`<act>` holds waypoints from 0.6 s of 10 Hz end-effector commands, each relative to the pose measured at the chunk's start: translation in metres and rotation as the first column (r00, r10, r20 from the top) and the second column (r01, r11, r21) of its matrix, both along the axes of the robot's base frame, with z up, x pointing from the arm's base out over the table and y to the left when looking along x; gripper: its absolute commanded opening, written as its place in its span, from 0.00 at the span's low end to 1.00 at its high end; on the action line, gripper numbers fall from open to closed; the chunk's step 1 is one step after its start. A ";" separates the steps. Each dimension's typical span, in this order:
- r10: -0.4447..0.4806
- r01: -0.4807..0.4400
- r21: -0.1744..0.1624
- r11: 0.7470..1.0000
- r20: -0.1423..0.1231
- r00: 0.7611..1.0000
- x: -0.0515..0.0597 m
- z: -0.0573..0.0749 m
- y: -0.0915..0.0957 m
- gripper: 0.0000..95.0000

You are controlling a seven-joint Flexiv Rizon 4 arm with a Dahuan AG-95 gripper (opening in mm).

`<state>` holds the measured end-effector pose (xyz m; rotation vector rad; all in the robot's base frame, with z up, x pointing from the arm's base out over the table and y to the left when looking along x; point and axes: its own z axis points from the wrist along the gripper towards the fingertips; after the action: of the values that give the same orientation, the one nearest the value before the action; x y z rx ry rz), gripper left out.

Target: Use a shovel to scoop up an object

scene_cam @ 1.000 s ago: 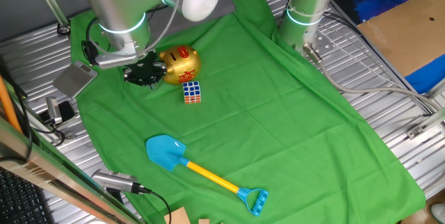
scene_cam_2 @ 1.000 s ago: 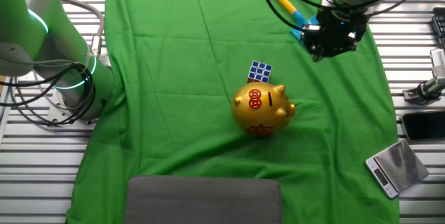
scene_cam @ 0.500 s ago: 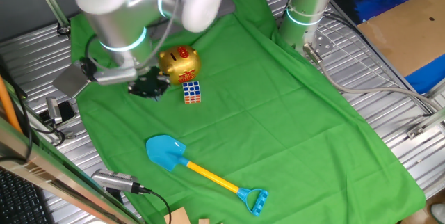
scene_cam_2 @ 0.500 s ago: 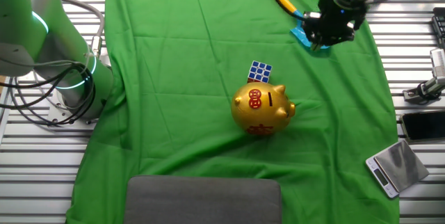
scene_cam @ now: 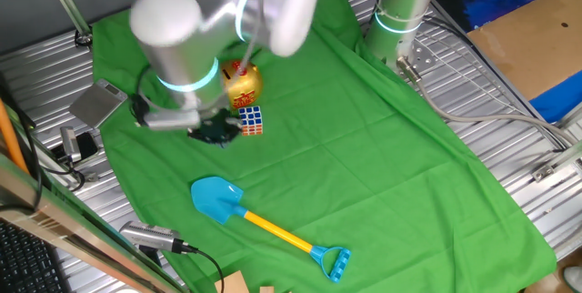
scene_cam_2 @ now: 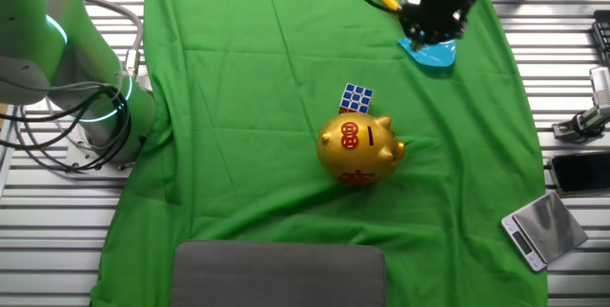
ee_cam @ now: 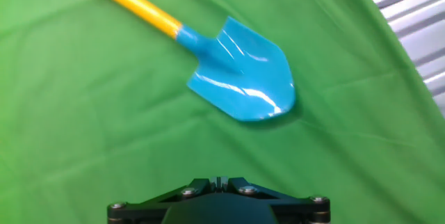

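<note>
The shovel lies flat on the green cloth, its light blue blade (scene_cam: 216, 199) toward the left and its yellow shaft (scene_cam: 273, 229) running to the blue D end (scene_cam: 335, 263). In the hand view the blade (ee_cam: 243, 71) fills the upper middle. The object, a small multicoloured cube (scene_cam: 252, 120), sits just in front of the gold piggy bank (scene_cam: 241, 82). My gripper (scene_cam: 216, 131) hangs left of the cube, between it and the blade. In the other fixed view the gripper (scene_cam_2: 434, 26) is right above the blade (scene_cam_2: 434, 54). The fingers (ee_cam: 219, 180) are pressed together and hold nothing.
A second arm's base (scene_cam: 400, 20) stands at the cloth's far edge. A small scale (scene_cam_2: 543, 229) and a phone (scene_cam_2: 577, 169) lie on the metal table beside the cloth. A grey box (scene_cam_2: 281, 274) sits at one cloth edge.
The arm has swung away from the side of the piggy bank, past the cube, toward the shovel blade. Shovel, cube and piggy bank have not moved.
</note>
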<state>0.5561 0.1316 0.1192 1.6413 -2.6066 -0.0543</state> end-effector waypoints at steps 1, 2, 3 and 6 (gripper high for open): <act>-0.013 0.013 -0.015 1.000 0.003 1.000 -0.014 -0.002 0.012 0.00; -0.015 0.015 -0.015 1.000 0.003 1.000 -0.015 -0.003 0.013 0.00; -0.004 0.004 -0.013 1.000 0.003 1.000 -0.017 -0.003 0.015 0.00; 0.059 -0.059 0.001 0.998 -0.001 0.998 -0.017 -0.003 0.015 0.00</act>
<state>0.5405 0.1464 0.1156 1.6617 -2.5844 -0.0479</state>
